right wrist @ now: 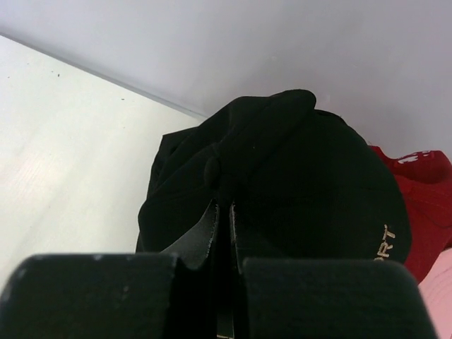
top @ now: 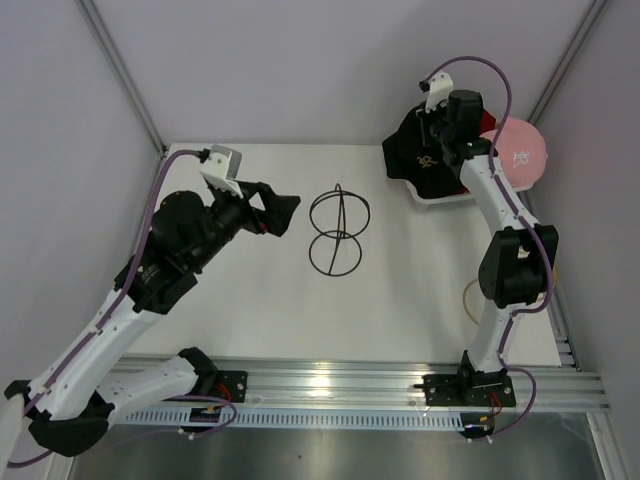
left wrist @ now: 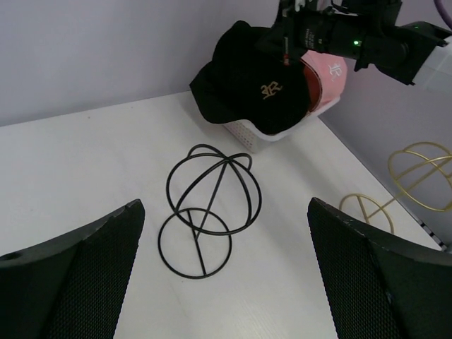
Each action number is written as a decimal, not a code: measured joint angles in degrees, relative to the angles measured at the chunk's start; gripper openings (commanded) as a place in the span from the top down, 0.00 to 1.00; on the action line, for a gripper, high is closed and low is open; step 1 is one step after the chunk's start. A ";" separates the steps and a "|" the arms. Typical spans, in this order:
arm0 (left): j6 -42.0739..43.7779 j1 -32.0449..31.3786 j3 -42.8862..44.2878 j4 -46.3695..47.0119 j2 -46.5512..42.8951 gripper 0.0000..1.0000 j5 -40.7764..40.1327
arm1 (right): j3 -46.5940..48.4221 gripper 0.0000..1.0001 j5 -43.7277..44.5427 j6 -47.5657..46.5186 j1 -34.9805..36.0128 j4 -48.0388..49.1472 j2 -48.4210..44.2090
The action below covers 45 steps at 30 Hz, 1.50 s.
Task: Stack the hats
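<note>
Two arms are in play, but only the right one is at the hats. The right gripper (right wrist: 224,226) has its jaws clenched on a fold of the black hat (top: 408,152), which tops the pile at the table's far right corner. That pile sits in a white basket (top: 440,197), with a red hat (right wrist: 424,191) under the black one and a pink hat (top: 522,152) on the side toward the right edge. From the wrist, the pinch looks to be on the near part of the crown, and the rest of the black hat runs away from the jaws toward the back wall.

A black wire stand (top: 338,233) sits upright near the middle of the table, left of the basket and well apart from it. The left gripper (top: 283,212) hangs just left of the stand with its jaws spread wide, facing it and holding nothing.

My guess is the black hat has to be lifted and carried leftward. The right arm is plainly the nearer one to the hats, the left nearer the stand.
</note>
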 measured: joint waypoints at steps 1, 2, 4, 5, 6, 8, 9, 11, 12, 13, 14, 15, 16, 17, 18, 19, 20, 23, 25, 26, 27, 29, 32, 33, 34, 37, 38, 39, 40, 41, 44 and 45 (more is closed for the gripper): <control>0.11 0.37 -0.42 -0.24 -0.72 0.01 -0.66 | 0.17 1.00 -0.15 0.00 0.00 -0.26 0.00; 0.11 0.83 -0.90 -0.44 -1.36 0.01 -1.29 | 0.28 1.00 -0.44 0.02 0.00 -0.46 -0.09; 0.09 2.23 -1.84 -0.96 -2.32 0.00 -1.99 | 0.87 1.00 -1.20 0.22 0.00 -1.33 -0.31; 0.07 2.91 -2.19 -1.31 -2.64 0.01 -2.34 | 1.31 1.00 -1.68 0.35 0.00 -1.84 -0.50; 0.04 3.61 -2.47 -1.66 -2.86 0.00 -2.71 | 1.81 1.00 -2.34 0.66 0.00 -2.58 -0.83; -0.28 5.03 -2.89 -2.49 -3.15 0.01 -2.91 | 2.99 1.00 -4.00 1.36 0.00 -4.37 -1.88; -0.42 5.81 -3.06 -2.80 -3.26 0.00 -2.91 | 3.69 1.00 -4.85 1.84 0.00 -5.35 -2.73; -1.09 7.43 -3.32 -3.69 -3.45 0.00 -2.93 | 4.87 1.00 -7.10 3.04 0.11 -6.45 -5.05; -1.64 8.48 -3.61 -3.87 -3.58 0.00 -2.84 | 5.35 1.00 -8.41 3.82 0.26 -6.88 -6.62; -2.14 9.66 -4.04 -4.09 -3.78 0.00 -2.62 | 5.88 1.00 -10.03 4.70 0.52 -7.37 -8.39; -2.64 10.75 -4.57 -4.37 -4.04 0.01 -2.43 | 6.38 1.00 -11.91 5.84 0.83 -7.69 -10.29; -3.08 11.91 -5.07 -4.68 -4.31 0.00 -2.23 | 6.82 1.00 -13.75 7.08 1.18 -7.85 -12.28; -3.43 12.87 -5.62 -4.94 -4.57 0.01 -2.05 | 7.19 1.00 -16.06 8.85 1.53 -7.80 -14.34; -3.58 13.57 -6.16 -4.98 -4.85 0.01 -1.97 | 7.37 1.00 -18.08 10.25 1.79 -7.56 -15.93; -3.74 14.43 -6.84 -5.11 -5.25 0.01 -1.70 | 7.37 1.00 -20.37 12.11 2.25 -7.02 -18.05; -3.89 15.10 -7.39 -5.35 -5.70 0.01 -1.55 | 7.30 1.00 -22.58 13.97 2.80 -6.67 -20.00; -3.98 15.67 -7.78 -5.62 -6.14 0.01 -1.38 | 7.02 1.00 -24.61 15.80 3.48 -6.01 -21.81; -3.98 17.16 -7.93 -6.84 -7.41 0.01 -0.96 | 3.76 1.00 -29.73 20.35 6.67 -2.60 -26.62; -3.80 17.88 -7.93 -7.45 -8.48 0.01 -0.98 | 1.64 1.00 -32.46 23.08 9.22 -1.29 -28.30; -3.67 18.08 -7.93 -7.78 -9.11 0.00 -1.05 | 0.96 1.00 -33.46 24.28 10.40 -1.31 -28.52; -3.37 18.18 -7.93 -8.04 -9.94 0.00 -1.16 | 0.24 1.00 -34.53 25.68 11.65 -1.51 -28.33; -2.84 18.29 -7.93 -8.15 -11.19 0.00 -1.49 | -1.40 1.00 -34.64 27.02 12.72 -2.58 -27.87; -2.10 18.60 -7.93 -8.31 -12.63 0.01 -2.23 | -6.21 0.98 -34.56 27.71 13.86 -2.99 -27.85; -1.86 18.64 -7.93 -8.33 -12.98 0.00 -2.27 | -7.76 0.98 -34.51 27.78 14.25 -3.52 -27.65; -1.73 18.69 -7.93 -8.31 -13.38 0.00 -2.23 | -8.76 0.99 -34.49 27.85 14.67 -4.26 -27.12; -1.33 18.75 -7.93 -8.33 -13.73 0.01 -1.70 | -9.27 0.99 -34.64 27.96 15.74 -6.01 -24.20; -1.31 18.75 -7.96 -8.33 -13.73 0.00 -1.51 | -9.27 0.99 -34.73 28.00 16.20 -6.16 -23.06; -1.29 18.75 -8.00 -8.33 -13.70 0.01 -1.22 | -9.27 0.98 -34.80 28.13 16.44 -6.38 -21.88; -1.27 18.75 -8.09 -8.31 -13.70 0.01 -1.16 | -9.27 0.98 -34.84 28.15 16.70 -6.62 -20.81; -1.27 18.75 -8.20 -8.31 -13.70 0.00 -1.09 | -9.27 0.98 -34.80 28.09 16.85 -6.97 -19.82; -1.33 18.78 -8.94 -8.31 -13.53 0.00 -0.81 | -9.31 0.96 -33.70 26.86 16.94 -8.28 -17.88; -1.38 18.78 -9.20 -8.26 -13.38 0.01 -0.70 | -9.49 0.96 -33.00 26.21 16.94 -8.68 -17.55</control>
